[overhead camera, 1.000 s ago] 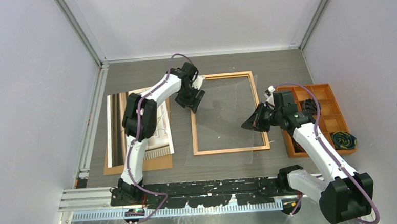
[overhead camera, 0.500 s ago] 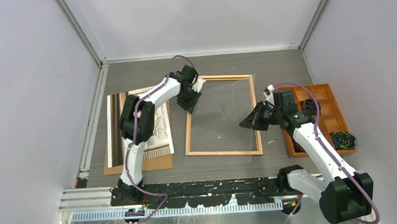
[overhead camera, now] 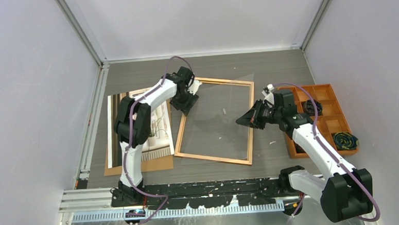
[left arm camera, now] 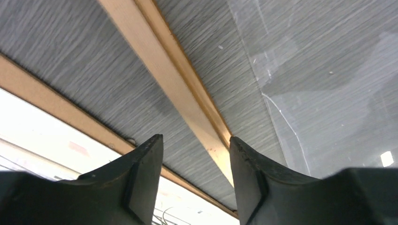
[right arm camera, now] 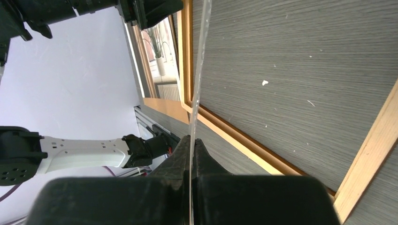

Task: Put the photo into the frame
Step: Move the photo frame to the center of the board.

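Frame [overhead camera: 213, 159] of thin orange-brown wood lies flat on the grey table [overhead camera: 277, 67], skewed so its far end leans right; the clear glass pane [overhead camera: 216, 122] spreads over its opening; left of it, a brown backing board [overhead camera: 138, 167] lies flat, just beside the frame's near left corner; the photo [overhead camera: 162, 135] of a grassy plant rests face up on that board, partly under the left arm; an orange compartment tray [overhead camera: 326, 86] sits well to the right; the left gripper [overhead camera: 184, 104] stands at the middle of the frame's left side, jaws apart astride the wooden rail, one fingertip [left arm camera: 237, 145] against it; the right gripper [overhead camera: 241, 120] is pinched tight on the pane's right edge.
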Available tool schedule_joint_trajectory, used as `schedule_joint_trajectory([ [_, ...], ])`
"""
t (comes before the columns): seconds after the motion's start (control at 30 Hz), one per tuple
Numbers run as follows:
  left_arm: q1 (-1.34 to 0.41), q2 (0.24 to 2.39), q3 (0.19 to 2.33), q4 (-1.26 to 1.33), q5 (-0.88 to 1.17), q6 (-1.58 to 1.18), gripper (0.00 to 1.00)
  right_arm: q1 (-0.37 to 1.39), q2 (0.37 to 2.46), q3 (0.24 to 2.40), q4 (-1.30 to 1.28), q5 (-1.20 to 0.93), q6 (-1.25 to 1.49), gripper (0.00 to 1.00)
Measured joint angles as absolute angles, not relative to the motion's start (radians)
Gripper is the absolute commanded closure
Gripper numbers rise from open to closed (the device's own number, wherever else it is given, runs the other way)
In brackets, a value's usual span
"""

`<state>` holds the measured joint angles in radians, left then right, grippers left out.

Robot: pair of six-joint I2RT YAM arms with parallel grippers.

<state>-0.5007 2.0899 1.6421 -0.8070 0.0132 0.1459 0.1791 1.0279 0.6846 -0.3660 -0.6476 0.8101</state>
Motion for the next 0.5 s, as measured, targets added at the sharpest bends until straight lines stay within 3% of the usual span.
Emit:
schedule_joint_trajectory([
  [0.17, -0.429, 2.074, 1.755, -0.922, 0.073, 0.131, 0.31, 0.179, 1.055, 0.739, -0.362, -0.672, 0.812, 0.99],
  [0.5, -0.195, 1.841, 1.850, -0.952, 0.124, 0.112, 0.32, 0.179, 1.161, 0.950, -0.282, -0.737, 0.836, 0.99],
])
